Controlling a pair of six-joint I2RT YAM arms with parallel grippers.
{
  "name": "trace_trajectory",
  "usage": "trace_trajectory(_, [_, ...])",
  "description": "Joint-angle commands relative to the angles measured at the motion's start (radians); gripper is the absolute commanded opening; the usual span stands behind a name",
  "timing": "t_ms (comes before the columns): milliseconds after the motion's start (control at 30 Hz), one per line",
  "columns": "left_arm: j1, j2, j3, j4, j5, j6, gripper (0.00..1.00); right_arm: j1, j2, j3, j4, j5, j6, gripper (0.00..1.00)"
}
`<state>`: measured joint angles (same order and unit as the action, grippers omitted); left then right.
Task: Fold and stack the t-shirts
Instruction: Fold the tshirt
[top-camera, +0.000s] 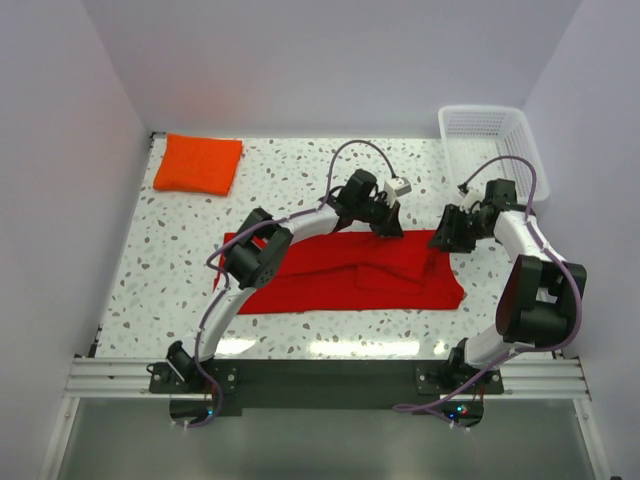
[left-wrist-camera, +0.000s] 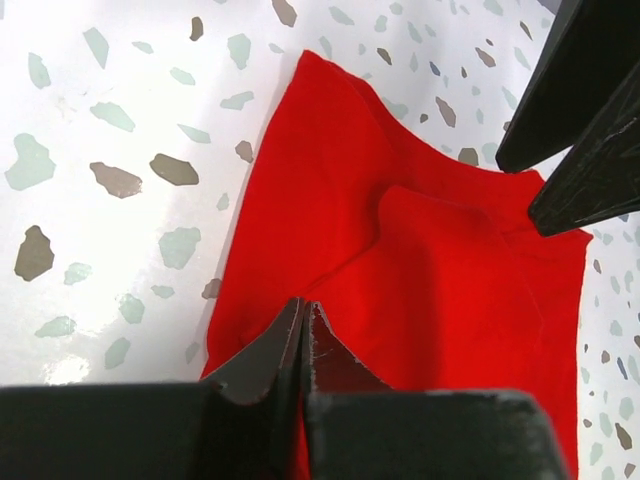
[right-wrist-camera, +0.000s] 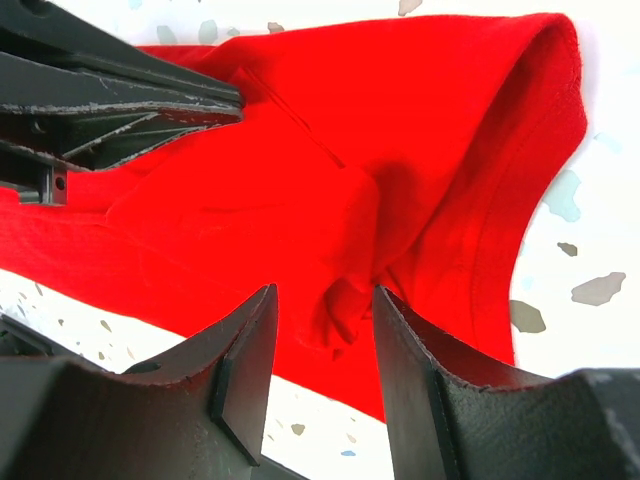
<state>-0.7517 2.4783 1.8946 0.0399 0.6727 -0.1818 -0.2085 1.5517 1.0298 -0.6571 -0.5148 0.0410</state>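
Note:
A bright red t-shirt (top-camera: 350, 272) lies spread across the middle of the table, with a folded flap (left-wrist-camera: 450, 290) on top of it. At the shirt's far edge, my left gripper (top-camera: 388, 230) is shut, its tips (left-wrist-camera: 303, 305) pinching a ridge of the red cloth. Just to its right, at the shirt's far right corner, my right gripper (top-camera: 445, 236) stands open. A small bunch of red cloth (right-wrist-camera: 340, 300) sits between its fingers (right-wrist-camera: 325, 292), touching only the right one. An orange t-shirt (top-camera: 197, 163) rests folded as a flat pad at the far left corner.
A white lattice basket (top-camera: 490, 135) stands at the far right corner, just behind my right arm. The two grippers are close together; each one's dark fingers (left-wrist-camera: 590, 120) (right-wrist-camera: 130, 110) show in the other's wrist view. Speckled tabletop (top-camera: 170, 260) surrounds the shirt.

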Motion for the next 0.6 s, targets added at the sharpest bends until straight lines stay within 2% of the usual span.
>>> trace_trajectory(0, [0.008,-0.015,0.041,0.029,-0.027,-0.007,0.11,0.000,-0.012,0.001,0.024,-0.007,-0.009,0.47])
trace_trajectory(100, [0.011,-0.009,0.037,0.006,-0.045,-0.007,0.25,0.000,-0.015,0.001,0.024,-0.004,-0.009,0.47])
trace_trajectory(333, [0.012,-0.006,0.012,-0.008,-0.053,-0.018,0.29,0.000,-0.008,0.003,0.027,-0.002,-0.007,0.48])
trace_trajectory(567, [0.008,0.008,0.003,0.003,0.024,-0.053,0.27,0.000,0.002,0.010,0.024,0.001,-0.012,0.49])
